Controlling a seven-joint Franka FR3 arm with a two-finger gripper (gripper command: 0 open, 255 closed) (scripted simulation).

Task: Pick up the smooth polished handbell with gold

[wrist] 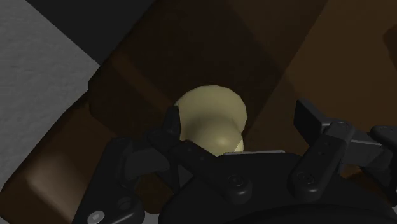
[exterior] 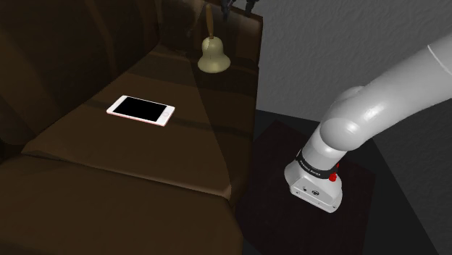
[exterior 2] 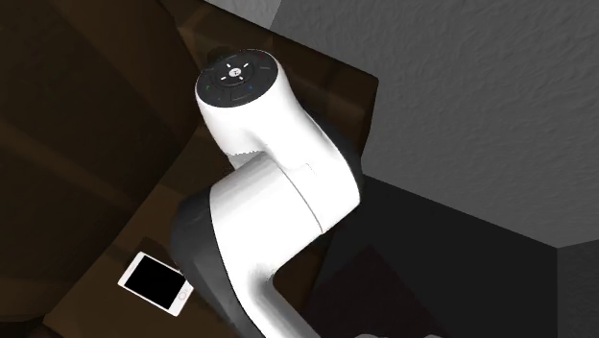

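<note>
A pale gold handbell (exterior: pixel 214 56) stands upright on the far end of the brown sofa seat (exterior: pixel 145 156), its dark handle pointing up. My black gripper (exterior: pixel 239 6) hangs just above it and slightly toward the shoulder view's right, at the picture's top edge. In the wrist view the bell (wrist: pixel 213 121) lies below and between the fingers, close beside one fingertip (wrist: pixel 172 122); the other finger stands well off from it. The gripper (wrist: pixel 240 121) is open and holds nothing.
A white-framed phone (exterior: pixel 141 110) with a black screen lies flat on the middle of the seat, also in the second exterior view (exterior 2: pixel 154 282). The sofa's armrest (exterior: pixel 243 51) rises right beside the bell. A grey wall (exterior: pixel 348 36) stands behind.
</note>
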